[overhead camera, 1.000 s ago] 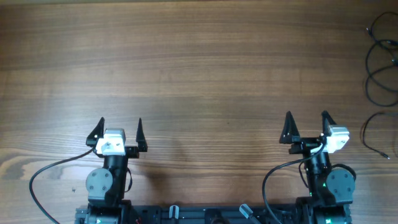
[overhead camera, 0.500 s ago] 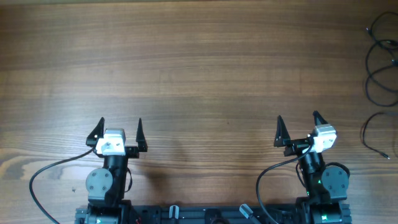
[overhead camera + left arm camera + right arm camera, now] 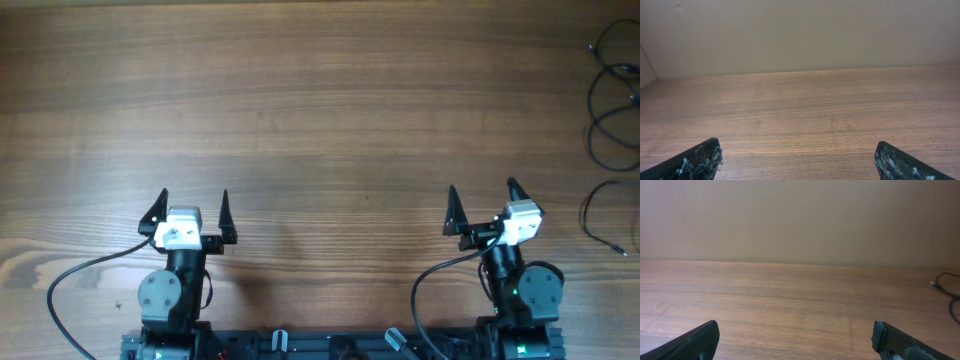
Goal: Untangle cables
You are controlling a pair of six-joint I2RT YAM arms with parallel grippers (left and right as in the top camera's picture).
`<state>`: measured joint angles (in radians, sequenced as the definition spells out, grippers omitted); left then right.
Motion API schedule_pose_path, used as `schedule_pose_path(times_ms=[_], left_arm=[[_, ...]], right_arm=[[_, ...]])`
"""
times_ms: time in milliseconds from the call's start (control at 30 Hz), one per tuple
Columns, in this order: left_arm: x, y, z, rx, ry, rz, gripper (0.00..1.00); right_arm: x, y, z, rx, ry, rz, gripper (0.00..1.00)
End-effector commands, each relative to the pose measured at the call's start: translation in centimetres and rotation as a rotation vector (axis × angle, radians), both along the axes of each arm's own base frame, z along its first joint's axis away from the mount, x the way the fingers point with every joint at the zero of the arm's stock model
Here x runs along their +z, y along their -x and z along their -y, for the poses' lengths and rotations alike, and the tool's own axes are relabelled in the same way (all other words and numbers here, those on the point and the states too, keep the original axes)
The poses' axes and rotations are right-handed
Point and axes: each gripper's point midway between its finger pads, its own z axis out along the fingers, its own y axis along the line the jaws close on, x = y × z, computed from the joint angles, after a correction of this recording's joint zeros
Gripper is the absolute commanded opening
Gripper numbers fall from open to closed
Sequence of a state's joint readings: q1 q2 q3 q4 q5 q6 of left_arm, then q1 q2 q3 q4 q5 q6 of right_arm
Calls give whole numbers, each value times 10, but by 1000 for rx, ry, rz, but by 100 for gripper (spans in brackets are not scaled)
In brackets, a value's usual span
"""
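Left gripper (image 3: 193,197) and right gripper (image 3: 482,188), jaws apart and empty, hovered over the table (image 3: 320,100), both well apart from the cables (image 3: 592,100).

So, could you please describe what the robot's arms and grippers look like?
The left arm and right arm are black with round joints, each trailing a looping black wire. The left gripper and right gripper each have two black pointed fingers on a white block; the left's fingertips look white-scuffed.

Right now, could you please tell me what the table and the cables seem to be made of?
The table: wood or wood-look laminate, matte; grain lines run across it. The cables: thin, black, likely rubber or plastic sheathed; they lie in limp loops.
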<state>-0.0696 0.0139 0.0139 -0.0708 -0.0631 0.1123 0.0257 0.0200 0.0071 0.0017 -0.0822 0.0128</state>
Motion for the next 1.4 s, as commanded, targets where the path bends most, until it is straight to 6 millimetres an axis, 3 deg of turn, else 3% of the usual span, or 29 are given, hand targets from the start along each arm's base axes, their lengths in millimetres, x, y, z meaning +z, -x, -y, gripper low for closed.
schedule_pose_path(times_ms=[0, 1367], left_arm=[[-1, 0, -3, 16, -12, 4, 100], [-1, 0, -3, 16, -12, 5, 100]], right_arm=[[3, 0, 10, -38, 9, 16, 100], [3, 1, 6, -21, -28, 11, 100]])
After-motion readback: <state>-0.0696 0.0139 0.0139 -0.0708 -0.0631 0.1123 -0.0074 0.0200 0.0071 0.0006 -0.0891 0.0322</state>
